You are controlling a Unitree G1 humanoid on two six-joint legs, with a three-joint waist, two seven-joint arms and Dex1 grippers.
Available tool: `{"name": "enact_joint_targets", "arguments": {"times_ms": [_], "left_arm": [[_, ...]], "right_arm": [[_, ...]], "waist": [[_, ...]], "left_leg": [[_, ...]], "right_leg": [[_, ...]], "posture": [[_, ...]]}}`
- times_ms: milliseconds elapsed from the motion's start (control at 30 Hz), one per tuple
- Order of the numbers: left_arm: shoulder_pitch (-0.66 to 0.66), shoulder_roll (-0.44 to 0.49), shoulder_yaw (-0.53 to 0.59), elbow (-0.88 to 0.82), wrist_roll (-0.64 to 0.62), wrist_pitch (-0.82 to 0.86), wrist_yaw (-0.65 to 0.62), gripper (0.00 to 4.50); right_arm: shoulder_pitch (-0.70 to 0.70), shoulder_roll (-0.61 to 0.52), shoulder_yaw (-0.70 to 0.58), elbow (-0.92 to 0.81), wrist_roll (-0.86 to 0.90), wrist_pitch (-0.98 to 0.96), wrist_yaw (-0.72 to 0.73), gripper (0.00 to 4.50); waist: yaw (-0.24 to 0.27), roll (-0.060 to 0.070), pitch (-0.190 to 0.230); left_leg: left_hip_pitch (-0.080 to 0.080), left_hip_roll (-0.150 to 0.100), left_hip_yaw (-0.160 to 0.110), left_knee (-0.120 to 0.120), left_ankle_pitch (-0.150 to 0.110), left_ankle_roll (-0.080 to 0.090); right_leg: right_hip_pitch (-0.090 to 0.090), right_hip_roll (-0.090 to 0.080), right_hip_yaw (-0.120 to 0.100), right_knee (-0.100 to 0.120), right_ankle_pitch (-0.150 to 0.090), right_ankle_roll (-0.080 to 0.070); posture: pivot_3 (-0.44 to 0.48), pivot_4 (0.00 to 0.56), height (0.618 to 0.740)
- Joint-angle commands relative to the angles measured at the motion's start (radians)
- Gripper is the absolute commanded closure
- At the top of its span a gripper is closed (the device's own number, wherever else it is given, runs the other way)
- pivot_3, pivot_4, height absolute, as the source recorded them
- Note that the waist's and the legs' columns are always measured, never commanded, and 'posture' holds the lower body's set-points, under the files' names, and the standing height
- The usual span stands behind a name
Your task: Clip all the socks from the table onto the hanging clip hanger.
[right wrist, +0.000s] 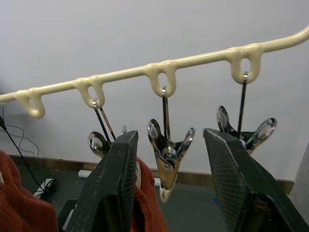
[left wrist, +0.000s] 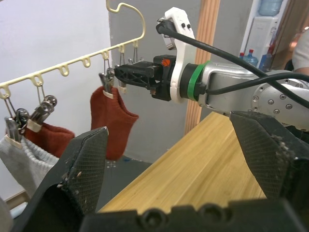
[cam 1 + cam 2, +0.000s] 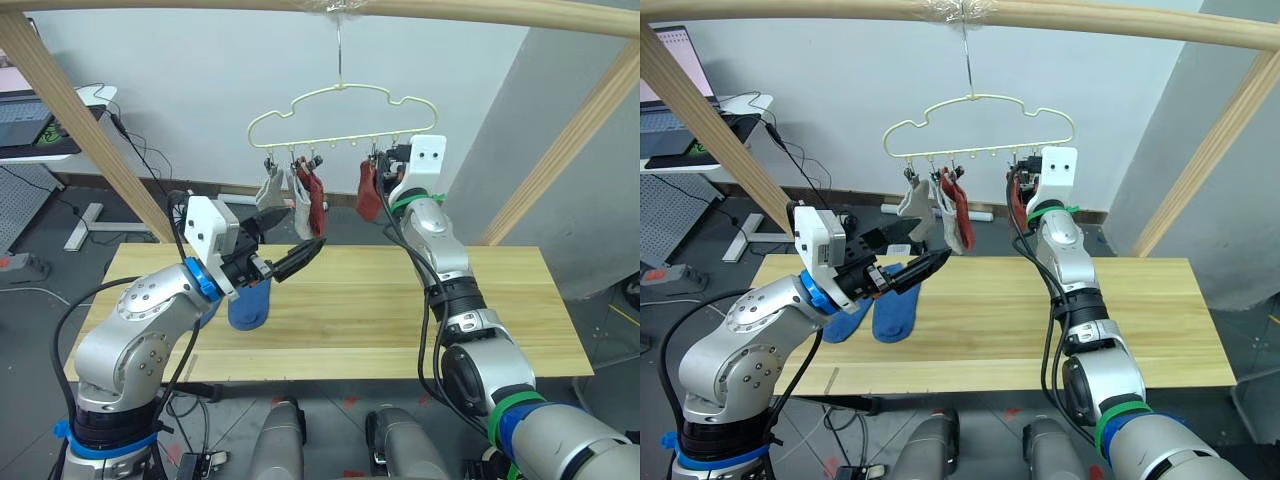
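I'm looking down over both arms, and the clip hanger hangs by its hook from the wooden pole above the far edge of the surface. Four socks are up on it: two light grey socks toward the left end of the bar, a rust-red sock just beside them, and another rust-red sock further right, apart from that group. My right gripper is raised to the bar right beside that second rust-red sock, its two black fingers spread apart, with an empty metal clip dangling between them, nothing pinched. My left gripper hovers above the left part of the surface, pointing toward the hanger, fingers parted and empty; from its wrist camera I see the wide gap between the fingers and the right gripper at the bar beyond. Two blue socks lie flat on the surface below the left gripper, side by side near the left end. A laptop sits on a desk off to the far left.
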Motion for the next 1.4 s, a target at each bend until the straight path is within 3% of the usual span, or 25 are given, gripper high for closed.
{"name": "enact_joint_targets", "arguments": {"times_ms": [33,467,567,667,767,1033,1267,1400], "left_arm": [[0.005,0.002,-0.001,-0.038,-0.009,-0.020,-0.003,0.00],[0.016,0.002,-0.007,-0.041,-0.006,-0.027,-0.003,0.00],[0.019,0.000,-0.008,-0.044,-0.006,-0.028,-0.001,0.00],[0.024,-0.001,-0.011,-0.046,-0.004,-0.030,0.000,0.00],[0.026,-0.002,-0.014,-0.045,-0.002,-0.032,0.000,0.00],[0.034,-0.004,-0.006,-0.008,0.022,-0.025,0.033,0.00],[0.058,0.023,-0.044,0.206,0.222,-0.066,0.096,0.00],[-0.028,0.009,-0.138,0.548,0.440,-0.215,0.156,0.00]], "right_arm": [[-0.037,0.005,-0.014,-0.017,0.016,-0.014,0.001,2.28],[-0.048,0.012,-0.017,-0.003,0.019,-0.015,0.007,2.28],[-0.051,0.011,-0.014,0.003,0.019,-0.017,0.011,2.84],[-0.052,0.010,-0.011,0.014,0.017,-0.017,0.012,3.89],[-0.053,0.008,-0.011,0.020,0.016,-0.020,0.013,4.48],[-0.036,-0.038,-0.011,-0.031,0.037,0.028,0.086,4.48],[0.017,-0.109,0.014,-0.210,0.093,0.255,0.249,4.48],[0.062,-0.145,0.033,-0.365,0.133,0.410,0.312,4.48]], "waist": [[0.002,0.000,0.000],[0.002,0.000,0.000],[0.002,0.000,0.000],[0.002,0.000,0.000],[0.003,0.000,0.000],[0.004,0.000,0.000],[0.004,0.002,0.001],[0.005,0.003,0.002]], "left_leg": [[0.000,0.000,0.000,0.000,0.000,0.000],[0.000,0.000,0.000,0.000,0.000,0.000],[0.000,0.000,0.000,0.000,0.000,0.000],[0.000,0.000,0.000,0.000,0.000,0.000],[0.000,0.000,0.000,0.000,0.000,0.000],[0.000,0.000,0.000,0.000,0.000,0.000],[0.000,0.000,0.000,-0.001,0.000,0.000],[0.000,0.000,0.000,-0.001,0.000,0.000]], "right_leg": [[0.000,0.000,0.000,0.000,0.000,0.000],[0.000,0.000,0.000,0.000,0.000,0.000],[0.000,0.000,0.000,0.000,0.000,0.000],[0.000,0.000,0.000,0.000,0.000,0.000],[0.000,0.000,0.000,0.000,0.000,0.000],[0.000,0.000,0.000,0.000,0.000,-0.001],[0.000,0.000,0.000,0.000,-0.001,-0.001],[-0.001,0.000,0.000,0.000,-0.001,-0.001]], "posture": [[0.125,0.221,0.740],[0.130,0.225,0.740],[0.130,0.225,0.740],[0.135,0.223,0.740],[0.135,0.224,0.740],[0.129,0.226,0.740],[0.114,0.227,0.740],[0.080,0.228,0.740]]}}
